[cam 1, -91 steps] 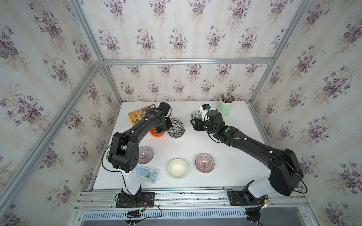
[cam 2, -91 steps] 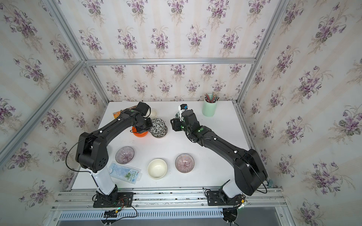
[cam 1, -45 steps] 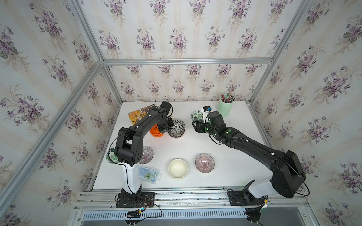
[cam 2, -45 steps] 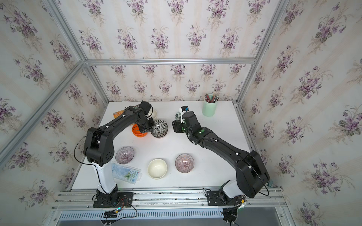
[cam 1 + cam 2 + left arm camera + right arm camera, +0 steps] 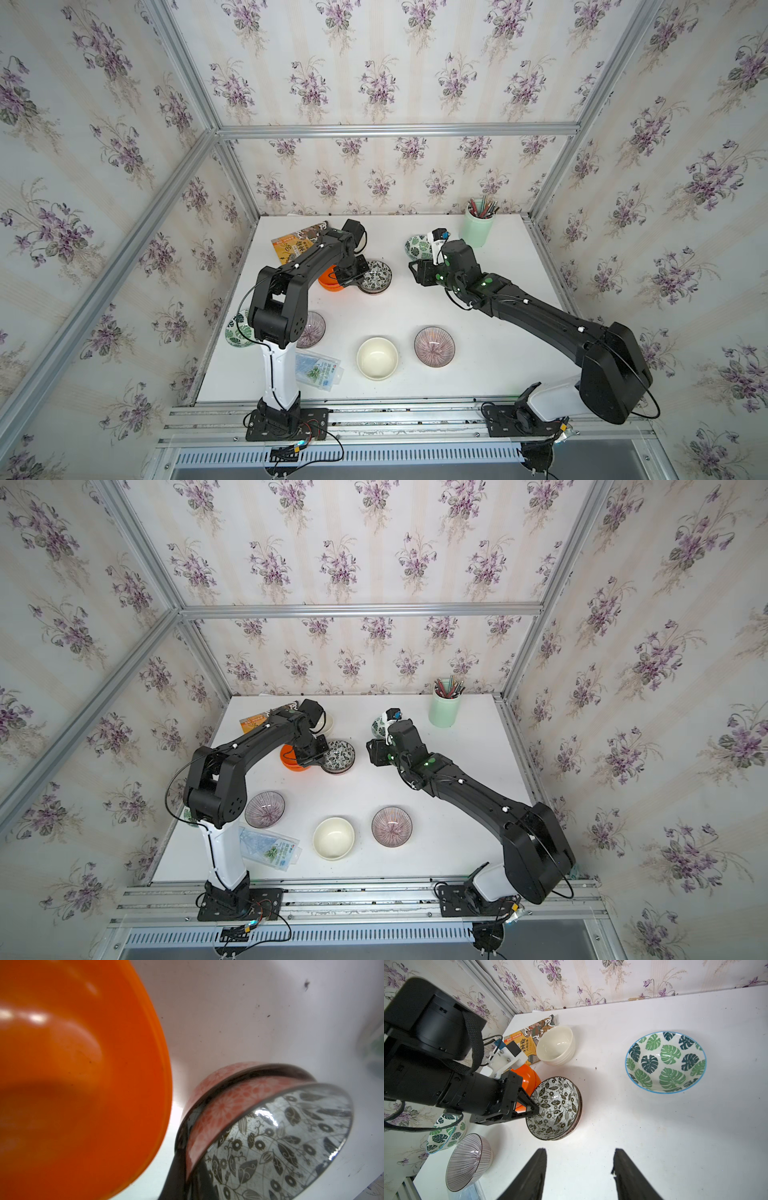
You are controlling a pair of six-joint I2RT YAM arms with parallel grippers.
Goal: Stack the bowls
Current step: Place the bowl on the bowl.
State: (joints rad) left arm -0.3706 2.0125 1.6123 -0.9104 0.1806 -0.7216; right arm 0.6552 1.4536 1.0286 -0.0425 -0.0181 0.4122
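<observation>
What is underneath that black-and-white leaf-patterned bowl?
A matching bowl, with the black-and-white leaf bowl resting tilted inside it. The matching bowl's inside is covered.

Left arm [image 5: 307, 259] covered most of the orange bowl [image 5: 327, 282] in both top views, and its shoulder hid most of one green leaf bowl [image 5: 233, 334]. In the left wrist view the orange bowl ran off frame, all blurry, and a green smudge [image 5: 374, 1047] at the edge was unreadable. Right hand [image 5: 579, 1149] fingers [image 5: 533, 1174] got cropped too.
</observation>
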